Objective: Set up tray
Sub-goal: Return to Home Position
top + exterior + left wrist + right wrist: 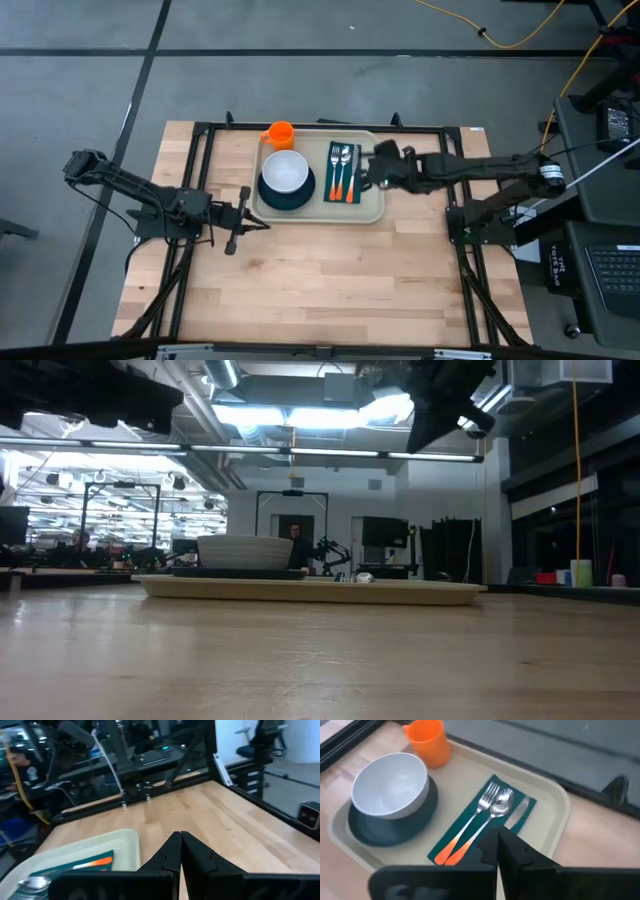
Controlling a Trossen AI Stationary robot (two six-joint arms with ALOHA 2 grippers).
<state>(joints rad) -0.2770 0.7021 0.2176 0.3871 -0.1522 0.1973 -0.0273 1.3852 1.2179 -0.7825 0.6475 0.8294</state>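
Note:
The beige tray [372, 205] lies at the far middle of the wooden table. On it a white bowl [286, 171] sits in a dark plate [286, 204]. An orange cup [280, 134] stands at its far edge. A green napkin [470, 832] carries a fork [482, 807], a spoon [501, 802] and a knife [520, 812]. My right gripper [497, 837] hangs shut above the tray's right part, holding nothing. My left gripper [180, 840] is shut just off the tray's near left corner, above the wood.
Bare wood [330, 280] spreads between the tray and the table's near edge. A black metal frame [200, 150] runs along the table's sides. In the low view the right arm [440, 400] hangs high over the tray [310, 590]. A person [295, 538] stands far behind.

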